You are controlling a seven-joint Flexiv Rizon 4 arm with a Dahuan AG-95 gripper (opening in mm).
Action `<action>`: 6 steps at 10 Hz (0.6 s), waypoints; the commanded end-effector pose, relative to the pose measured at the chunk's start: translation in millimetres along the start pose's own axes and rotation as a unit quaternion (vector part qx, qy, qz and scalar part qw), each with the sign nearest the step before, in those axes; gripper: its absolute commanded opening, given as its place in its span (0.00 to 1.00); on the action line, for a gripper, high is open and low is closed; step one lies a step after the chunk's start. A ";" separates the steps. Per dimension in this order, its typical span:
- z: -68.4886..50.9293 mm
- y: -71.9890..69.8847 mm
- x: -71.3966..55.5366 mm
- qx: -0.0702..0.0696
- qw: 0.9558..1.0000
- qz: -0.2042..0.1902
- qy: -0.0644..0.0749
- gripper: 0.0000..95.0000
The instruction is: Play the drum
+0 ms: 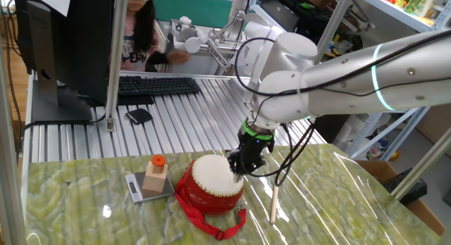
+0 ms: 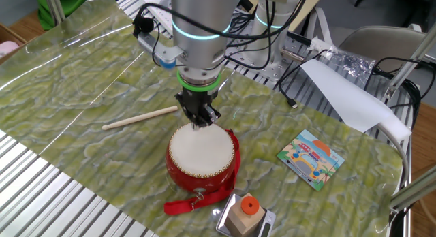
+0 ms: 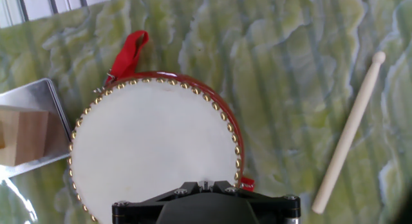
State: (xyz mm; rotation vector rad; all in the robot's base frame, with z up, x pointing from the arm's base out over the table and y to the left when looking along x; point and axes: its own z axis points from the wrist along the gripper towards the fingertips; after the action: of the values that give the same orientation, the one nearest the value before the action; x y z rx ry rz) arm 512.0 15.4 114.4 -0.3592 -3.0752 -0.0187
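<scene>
The drum (image 1: 211, 180) is a small red barrel with a cream skin top (image 2: 201, 150) and a red strap (image 2: 187, 204); it stands on the green marbled table. My gripper (image 1: 237, 169) hangs over the drum's edge, its black fingers pressed together with nothing between them. In the other fixed view the gripper (image 2: 200, 121) tips sit at the far rim of the skin. In the hand view the drum (image 3: 154, 153) fills the middle, and the shut fingers (image 3: 205, 185) show at the bottom edge. A wooden drumstick (image 3: 347, 134) lies loose on the table beside the drum, apart from the gripper.
A wooden block with an orange cap (image 1: 156, 173) stands on a small metal scale (image 1: 144, 189) next to the drum. A picture card (image 2: 310, 157) lies on the table. A keyboard (image 1: 155, 84), a monitor and a person are behind the table.
</scene>
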 end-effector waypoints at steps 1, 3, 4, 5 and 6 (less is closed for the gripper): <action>11.8 1.6 -9.3 -0.017 0.998 0.002 -0.060 0.00; 0.0 1.5 -9.3 -0.016 0.998 0.007 -0.057 0.00; -4.8 1.0 -8.3 -0.023 0.998 -0.004 -0.055 0.00; -23.2 -0.1 -4.2 -0.035 0.998 0.016 -0.052 0.00; -35.6 1.0 0.0 -0.046 0.998 0.020 -0.050 0.00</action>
State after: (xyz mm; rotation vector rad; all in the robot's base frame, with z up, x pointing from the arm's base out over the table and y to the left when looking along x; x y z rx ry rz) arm 517.7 15.3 127.9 -0.3991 -3.1803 -0.0815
